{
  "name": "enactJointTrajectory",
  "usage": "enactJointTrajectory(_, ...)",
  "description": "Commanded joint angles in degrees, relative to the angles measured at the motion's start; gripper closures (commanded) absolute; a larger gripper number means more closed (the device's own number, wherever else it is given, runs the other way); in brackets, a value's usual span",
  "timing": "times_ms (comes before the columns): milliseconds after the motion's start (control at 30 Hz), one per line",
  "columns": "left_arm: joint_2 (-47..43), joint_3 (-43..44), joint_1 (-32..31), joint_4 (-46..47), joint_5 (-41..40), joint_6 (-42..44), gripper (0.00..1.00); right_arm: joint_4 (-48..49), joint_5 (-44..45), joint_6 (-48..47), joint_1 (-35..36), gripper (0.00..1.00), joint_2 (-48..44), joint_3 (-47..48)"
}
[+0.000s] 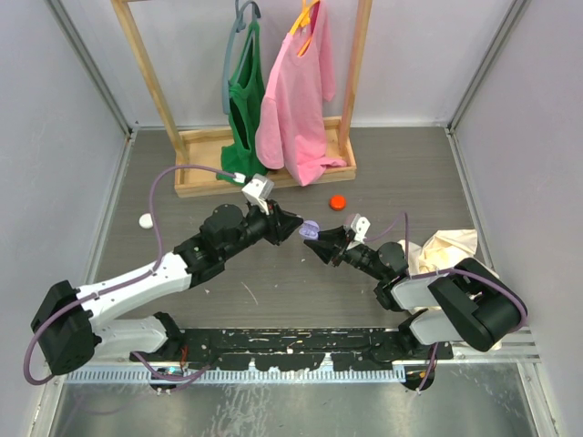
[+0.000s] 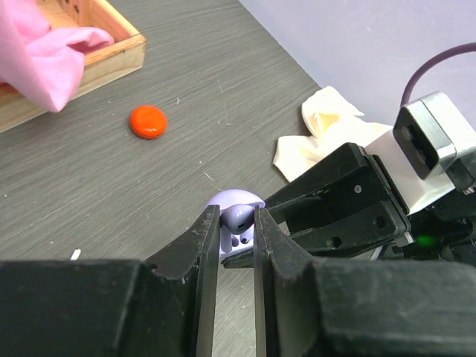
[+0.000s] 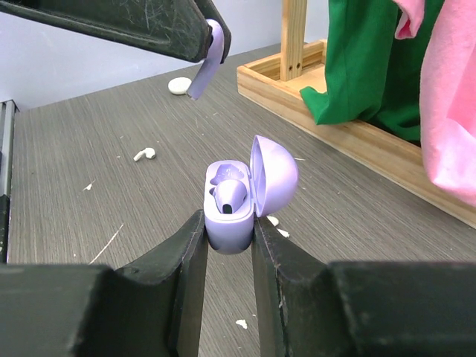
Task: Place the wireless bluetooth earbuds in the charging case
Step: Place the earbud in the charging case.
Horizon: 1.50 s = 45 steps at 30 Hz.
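Two earbuds, one case: the right pincer (image 3: 227,223) is clamped narrowly on the open lavender case (image 3: 232,236), and only the right wrist view shows one earbud (image 3: 227,195) seated inside. Just beyond, the left pincer (image 2: 236,217), nearly shut, pinches the second earbud (image 3: 204,71) clear of the case. Farther off lie an orange cap (image 1: 338,201) and a white cap (image 1: 144,220).

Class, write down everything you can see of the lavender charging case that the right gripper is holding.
The charging case is a small, pale lavender box of smooth, glossy plastic with rounded corners. Its domed lid is hinged open and stands up on the right side. One earbud sits inside. The case is upright, held above the table, pinched on both sides by the right gripper's black fingers.
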Motion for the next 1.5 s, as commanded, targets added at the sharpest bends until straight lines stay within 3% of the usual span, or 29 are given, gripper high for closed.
enactJointTrajectory(0,0.67,-0.27,-0.68,9.32,1.54,2.36,0.79,5.61,-0.21,0.43,0.34,0.99,-0.80,0.49)
enactJointTrajectory(733,6.28,-3.99,-1.55,19.68,2.16,1.61,0.79,6.83,0.24,1.03,0.34,0.99,-1.33,-0.18)
enactJointTrajectory(1467,6.23,-6.54,-2.71,20.42,0.77,1.41,0.79,7.01,1.16,0.81,0.34,0.99,-1.53,-0.45)
